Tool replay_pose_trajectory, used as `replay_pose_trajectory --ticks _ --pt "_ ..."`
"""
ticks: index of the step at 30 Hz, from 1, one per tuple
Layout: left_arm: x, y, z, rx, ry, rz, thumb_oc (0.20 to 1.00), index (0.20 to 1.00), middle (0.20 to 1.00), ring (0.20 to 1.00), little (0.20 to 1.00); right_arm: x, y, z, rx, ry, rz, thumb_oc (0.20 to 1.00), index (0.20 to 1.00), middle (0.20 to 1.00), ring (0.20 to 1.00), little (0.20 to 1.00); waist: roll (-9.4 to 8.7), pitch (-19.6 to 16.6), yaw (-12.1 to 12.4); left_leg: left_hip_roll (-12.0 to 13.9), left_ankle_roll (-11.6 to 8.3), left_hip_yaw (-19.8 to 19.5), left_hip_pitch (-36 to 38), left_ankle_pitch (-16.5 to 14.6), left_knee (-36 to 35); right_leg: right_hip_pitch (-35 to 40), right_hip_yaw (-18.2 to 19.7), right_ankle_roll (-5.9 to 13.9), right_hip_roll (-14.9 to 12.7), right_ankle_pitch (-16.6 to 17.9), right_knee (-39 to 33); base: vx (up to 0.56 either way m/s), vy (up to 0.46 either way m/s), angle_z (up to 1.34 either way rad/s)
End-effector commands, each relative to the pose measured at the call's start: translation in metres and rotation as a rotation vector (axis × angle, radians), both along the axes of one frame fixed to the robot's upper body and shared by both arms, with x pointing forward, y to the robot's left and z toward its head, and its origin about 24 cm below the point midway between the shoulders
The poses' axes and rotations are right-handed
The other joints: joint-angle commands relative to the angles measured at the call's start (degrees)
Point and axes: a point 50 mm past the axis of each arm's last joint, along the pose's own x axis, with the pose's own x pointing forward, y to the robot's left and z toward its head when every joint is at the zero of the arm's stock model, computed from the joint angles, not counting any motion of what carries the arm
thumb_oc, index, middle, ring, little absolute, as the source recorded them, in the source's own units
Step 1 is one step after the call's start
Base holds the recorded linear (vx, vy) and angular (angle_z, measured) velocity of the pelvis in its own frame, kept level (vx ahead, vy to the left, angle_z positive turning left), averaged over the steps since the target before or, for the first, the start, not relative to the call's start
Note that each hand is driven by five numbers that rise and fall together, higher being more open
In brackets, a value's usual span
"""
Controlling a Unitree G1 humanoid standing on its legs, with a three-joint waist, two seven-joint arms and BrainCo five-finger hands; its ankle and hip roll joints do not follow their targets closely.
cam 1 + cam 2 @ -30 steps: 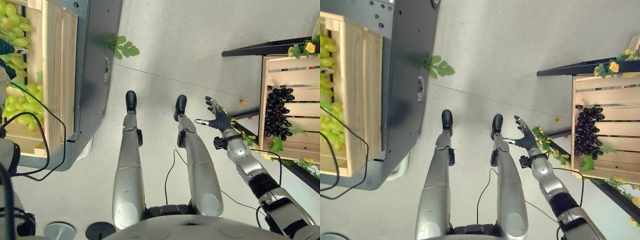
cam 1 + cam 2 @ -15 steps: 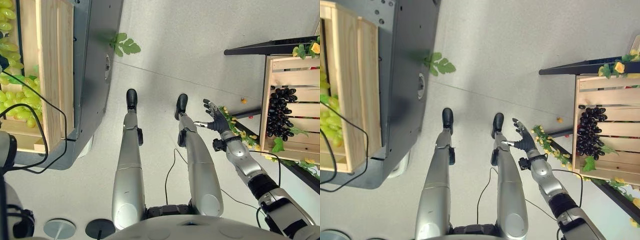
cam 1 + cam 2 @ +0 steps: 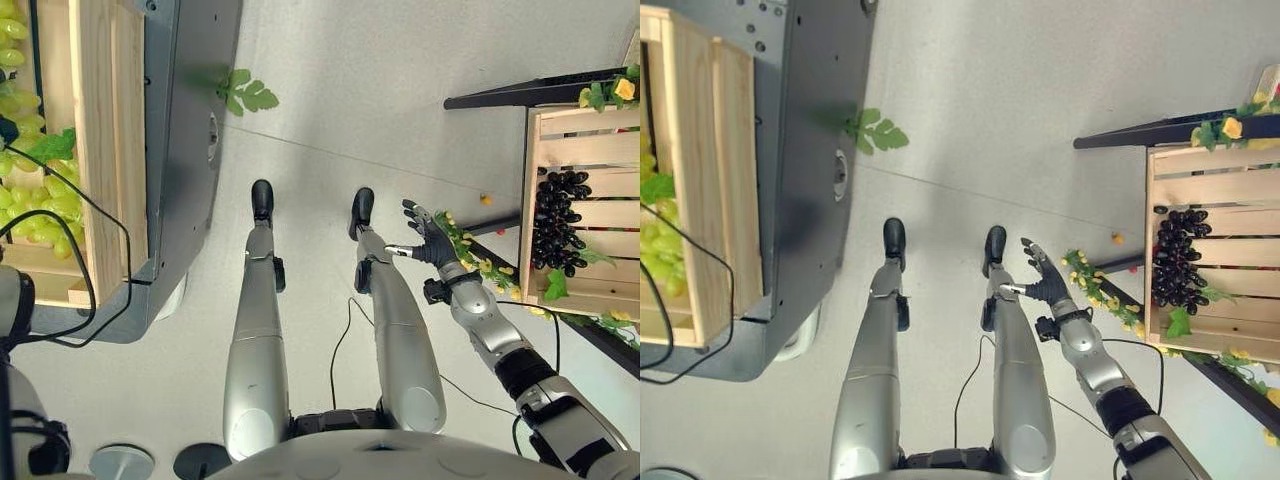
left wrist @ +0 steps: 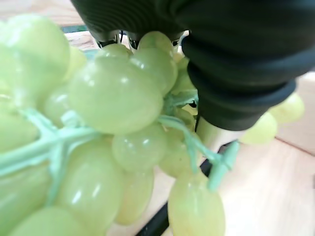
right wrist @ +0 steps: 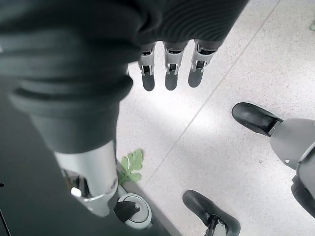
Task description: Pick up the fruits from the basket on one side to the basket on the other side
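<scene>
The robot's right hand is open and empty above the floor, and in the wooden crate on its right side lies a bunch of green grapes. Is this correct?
Not quite: the bunch in the right wooden crate is dark purple grapes, as the left eye view shows. The right hand is indeed open and empty above the floor.

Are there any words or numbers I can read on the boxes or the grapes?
None: no words, numbers or signs can be read anywhere.
Wooden crate with green grapes: bare wood, no print.
Wooden crate with dark grapes: bare wood, no print.
Green grapes up close by the left hand: no label.
</scene>
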Motion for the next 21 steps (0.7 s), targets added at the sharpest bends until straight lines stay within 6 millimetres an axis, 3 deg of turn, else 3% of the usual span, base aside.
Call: replay_pose_trajectory --ticks 1,5,7,12,14,19,21 --pt "-0.003 0.000 -0.054 -0.098 0.051 -0.022 0.200 0.200 0.200 0.200 0.200 -0.012 -0.011 -0.002 -0.018 -0.012 -0.021 1.000 1.000 1.000 1.000 1.000 1.21 -0.9 1.4 -1.6 1.03 4.9 6.9 -6.3 2.0 5.7 2.0 7.00 -3.0 2.5 -2.4 -0.02 -0.009 -0.11" --pt "-0.015 0.002 -0.092 -0.147 0.083 -0.031 0.200 0.200 0.200 0.200 0.200 -0.011 -0.019 -0.001 -0.047 -0.018 -0.058 1.000 1.000 1.000 1.000 1.000 2.12 -0.9 2.5 -1.8 0.86 5.4 14.7 -5.6 -1.6 11.5 2.2 6.61 -3.2 2.4 -3.0 0.01 -0.004 -0.08" --pt "-0.019 0.003 -0.097 -0.151 0.082 -0.026 0.200 0.200 0.200 0.200 0.200 -0.011 -0.021 0.001 -0.062 -0.024 -0.059 1.000 1.000 1.000 1.000 1.000 2.23 -0.9 2.7 -1.8 0.84 5.6 17.0 -5.4 -2.5 13.5 2.2 6.47 -3.2 2.3 -3.3 0.04 -0.006 -0.09" --pt "-0.040 0.001 -0.132 -0.183 0.099 -0.041 0.200 0.200 0.200 0.200 0.200 -0.015 -0.034 0.000 -0.092 -0.018 -0.096 1.000 1.000 1.000 1.000 1.000 3.12 -1.8 4.0 -2.2 0.73 6.3 28.5 -4.4 -7.3 23.1 2.3 5.76 -3.0 1.8 -5.3 0.08 -0.019 -0.12" --pt "-0.050 -0.005 -0.134 -0.158 0.089 -0.102 0.200 0.200 0.200 0.200 0.200 -0.022 -0.044 -0.004 -0.106 0.005 -0.123 1.000 1.000 1.000 1.000 1.000 3.87 -3.8 5.2 -2.5 0.67 5.9 31.2 -4.2 -8.8 25.8 2.1 5.50 -2.8 1.1 -6.1 0.12 -0.030 -0.03" --pt "-0.061 0.000 -0.134 -0.099 0.123 -0.088 0.200 0.200 0.200 0.200 0.200 -0.036 -0.051 -0.014 -0.135 0.065 -0.101 1.000 1.000 1.000 1.000 1.000 4.29 -7.9 5.2 -2.4 0.39 5.8 36.4 -3.6 -12.6 30.7 1.7 4.95 -2.1 0.6 -8.7 0.11 -0.020 0.11" --pt "-0.063 -0.004 -0.114 -0.016 0.079 -0.130 0.200 0.200 0.200 0.200 0.200 -0.044 -0.056 -0.018 -0.133 0.090 -0.105 1.000 1.000 1.000 1.000 1.000 4.72 -9.8 5.7 -2.4 0.37 5.7 38.1 -3.4 -13.7 32.5 1.4 4.84 -1.8 0.6 -9.8 0.08 -0.041 0.00"
